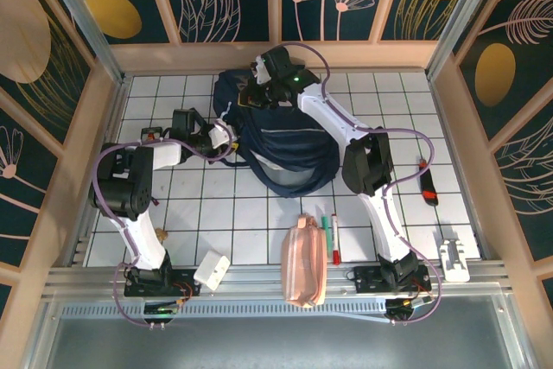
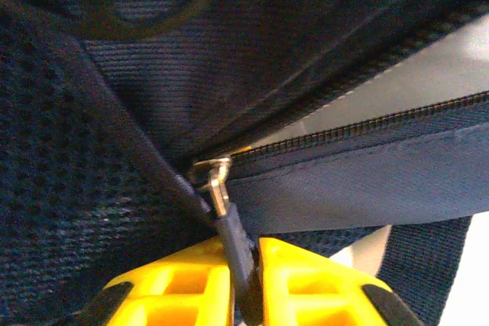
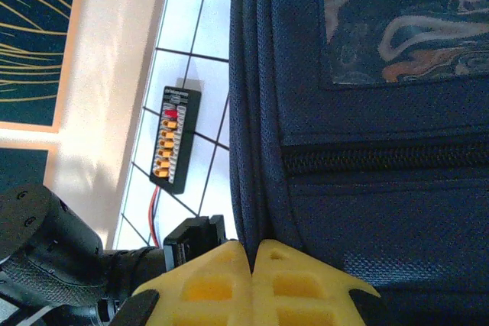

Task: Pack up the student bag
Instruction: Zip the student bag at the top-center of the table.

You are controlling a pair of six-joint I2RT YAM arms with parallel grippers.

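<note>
Left wrist: left pincer [image 2: 246,284] closing on student bag's [image 2: 344,188] thin zipper pull [image 2: 234,238]; right pincer [image 3: 252,261] pinches its ribbed seam [image 3: 246,150].

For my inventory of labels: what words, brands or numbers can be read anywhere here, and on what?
No text is legible anywhere.
Black board beside the bag: white print at its top end, too small to read.
Bag's patch: a swirled picture, no letters.
Markers and pouch: no print can be made out.
</note>
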